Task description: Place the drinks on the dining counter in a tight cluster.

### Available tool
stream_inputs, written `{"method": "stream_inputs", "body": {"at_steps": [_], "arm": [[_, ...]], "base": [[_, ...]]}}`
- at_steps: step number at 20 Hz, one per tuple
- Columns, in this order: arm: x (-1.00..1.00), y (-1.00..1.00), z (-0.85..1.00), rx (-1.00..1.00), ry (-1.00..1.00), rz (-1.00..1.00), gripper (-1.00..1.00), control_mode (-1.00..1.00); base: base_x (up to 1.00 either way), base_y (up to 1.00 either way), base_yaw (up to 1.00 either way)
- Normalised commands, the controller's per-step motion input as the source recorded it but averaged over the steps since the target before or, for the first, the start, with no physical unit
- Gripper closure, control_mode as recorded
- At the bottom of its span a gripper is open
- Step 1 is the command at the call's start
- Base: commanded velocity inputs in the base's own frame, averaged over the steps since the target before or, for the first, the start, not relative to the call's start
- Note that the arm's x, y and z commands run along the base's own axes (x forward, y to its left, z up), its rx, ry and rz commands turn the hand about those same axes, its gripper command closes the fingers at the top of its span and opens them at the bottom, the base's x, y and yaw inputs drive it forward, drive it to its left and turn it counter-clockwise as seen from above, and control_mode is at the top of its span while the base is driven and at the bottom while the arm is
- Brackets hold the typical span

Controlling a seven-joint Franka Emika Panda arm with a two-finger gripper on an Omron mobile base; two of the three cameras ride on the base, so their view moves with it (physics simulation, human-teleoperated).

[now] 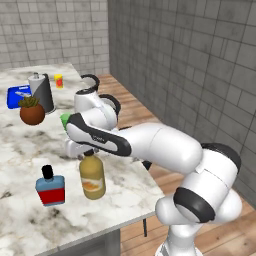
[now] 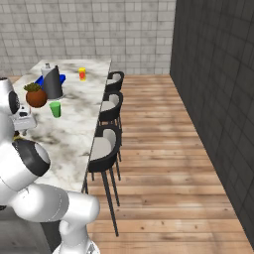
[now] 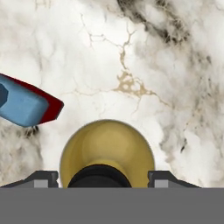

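The left base view shows the amber bottle (image 1: 92,178) standing upright on the marble tabletop (image 1: 30,145), near the tabletop's front edge, with the squat blue flask (image 1: 50,187) upright just beside it, the two apart. The pincer (image 1: 88,152) sits directly over the amber bottle's cap. Farther back on the same tabletop are a potted plant (image 1: 32,111), a grey jug (image 1: 42,92), a blue box (image 1: 18,95), a small yellow cup (image 1: 59,81) and a green cup (image 1: 65,120) partly hidden by the arm.

The right base view adds the black bar stools (image 2: 105,149) lined along the tabletop's right side, and the green cup (image 2: 55,109) in full.

The hand view looks straight down on the amber bottle (image 3: 107,151): its black cap lies between the two fingertips (image 3: 43,179), which stand spread to either side with a gap to the cap. They do not touch it. The blue flask (image 3: 24,105) appears to one side.

The arm reaches forward and bends down, hand pointing vertically at the tabletop.
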Motion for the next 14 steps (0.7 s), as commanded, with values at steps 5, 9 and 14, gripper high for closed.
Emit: {"method": "stream_inputs", "body": {"at_steps": [5, 9, 14], "arm": [[0.0, 0.0, -0.29, 0.0, -0.06, 0.0, 1.0, -1.0], [0.02, 0.0, -0.08, 0.0, -0.03, 0.0, 1.0, -1.0], [0.28, 0.03, 0.0, 0.0, 0.0, 0.0, 1.0, -1.0]], "base": [[0.0, 0.0, 0.0], [0.0, 0.0, 0.0], [0.0, 0.0, 0.0]]}}
